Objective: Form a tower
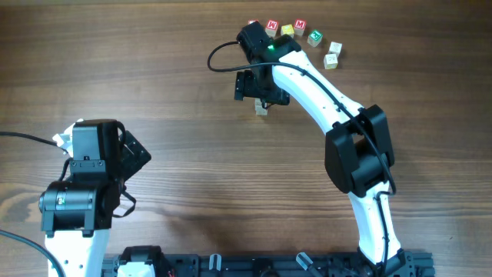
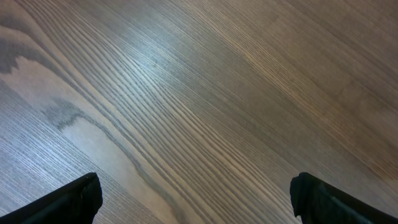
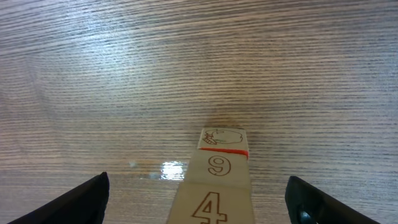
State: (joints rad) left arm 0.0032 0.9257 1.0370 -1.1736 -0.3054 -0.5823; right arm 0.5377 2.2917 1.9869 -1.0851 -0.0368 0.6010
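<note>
Right gripper (image 3: 198, 180) poised over the tower (image 3: 219, 167), seen from above and from the right wrist. The tower stood on the table (image 1: 154, 77) a little toward 12 o'clock from its centre, as a narrow upright stack. The right wrist view showed a lowest side face with a drawn picture and a red edge, and above it side faces printed 9 and 4, so at least two cubes were visible. The full count could not be told. The two dark fingers of the right gripper stood wide apart, one at 9 o'clock and one at 3 o'clock of the stack, and neither touched it. This spread was judged to keep the fingers clear of a stack that a light knock would topple. The loose cubes (image 1: 300, 25) lay in a curved row at about 1 o'clock from the tower, near but apart from it, and were judged to be the supply for further storeys. The right arm itself lay between them and the stack. A black cable (image 1: 219, 55) looped at 10 o'clock of the gripper, clear of the stack. The left gripper (image 2: 194, 190), also fully spread and empty, hung over bare wood at 8 o'clock, well apart from the work.
</note>
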